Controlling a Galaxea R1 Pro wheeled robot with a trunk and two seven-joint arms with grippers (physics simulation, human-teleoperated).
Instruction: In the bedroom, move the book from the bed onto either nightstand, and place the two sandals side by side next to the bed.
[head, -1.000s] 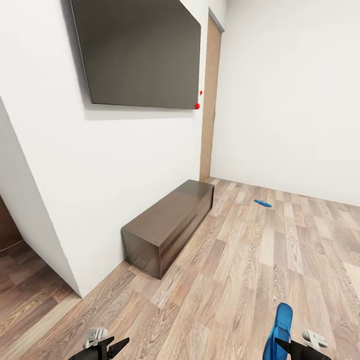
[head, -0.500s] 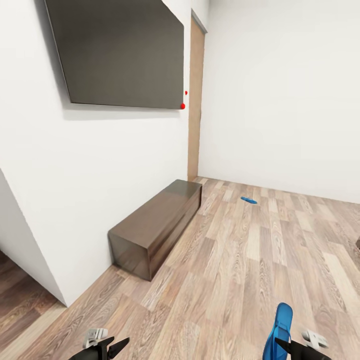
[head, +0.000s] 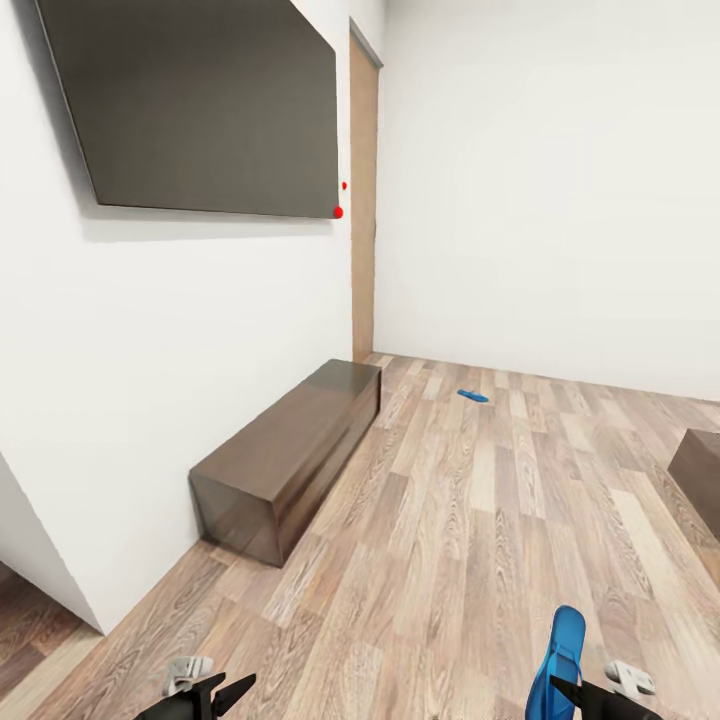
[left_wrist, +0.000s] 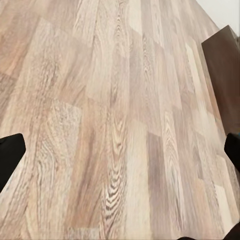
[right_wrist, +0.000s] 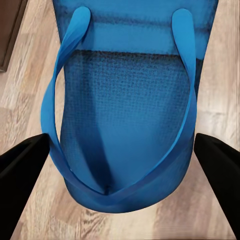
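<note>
One blue sandal (head: 560, 652) hangs at my lower right, with my right gripper (head: 578, 693) shut on it. In the right wrist view the sandal (right_wrist: 127, 115) with its straps spans the gap between the two black fingers (right_wrist: 20, 182). The other blue sandal (head: 473, 396) lies flat on the wood floor far ahead, near the back wall. My left gripper (head: 215, 695) is open and empty over bare floor; its fingertips (left_wrist: 10, 155) stand wide apart. The book is out of view.
A long dark TV bench (head: 285, 455) stands against the left wall under a wall-mounted screen (head: 200, 105). A wooden door (head: 363, 200) is in the corner. A dark brown block (head: 700, 465) enters at the right edge; I cannot tell what it is.
The view has swung to the right, so bench, screen and door sit further left in the picture, and the dark brown block has come in at the right edge. Both grippers are as before.
</note>
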